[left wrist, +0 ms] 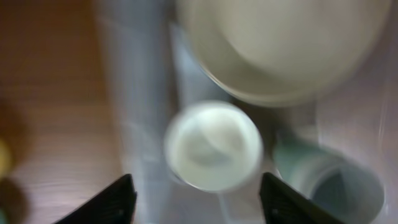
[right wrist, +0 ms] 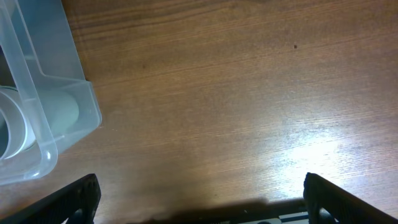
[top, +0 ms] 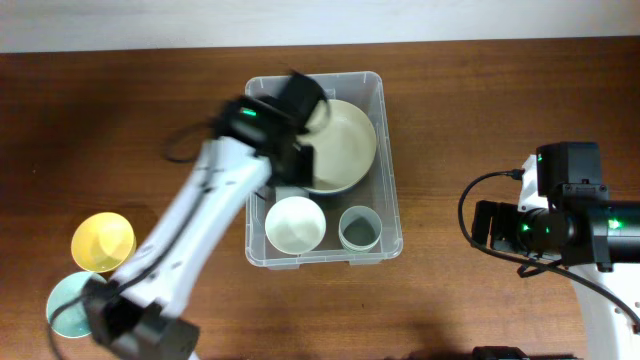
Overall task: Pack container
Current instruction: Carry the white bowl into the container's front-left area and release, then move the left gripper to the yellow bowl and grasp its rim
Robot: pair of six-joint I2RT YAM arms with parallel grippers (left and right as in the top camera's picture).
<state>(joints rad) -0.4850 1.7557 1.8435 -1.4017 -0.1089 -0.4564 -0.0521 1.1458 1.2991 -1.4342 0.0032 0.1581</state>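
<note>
While the wooden table (top: pixel 100 120) fills the overhead view, the container (top: pixel 392 190) sits at its middle, its long axis running away from the robot rather than across. The left arm (top: pixel 190 230) reaches out over the container's far half, and the right arm (top: pixel 560 225) is folded well off to the right over bare wood. Inside the container lie a large cream bowl (top: pixel 345 145) at the far end, a white bowl (top: pixel 295 222) and a grey-green cup (top: pixel 360 228) side by side at the near end. Two pieces are not packed: a yellow bowl (top: pixel 103 242) and a teal bowl (top: pixel 65 300), near the left arm's base. The left gripper (left wrist: pixel 202 202) hangs directly above the container, jaws parted, nothing between them. The right gripper (right wrist: pixel 202 202) gapes wide and empty, with the container's corner to its left. Judging by position, the left arm is far nearer both loose bowls.
</note>
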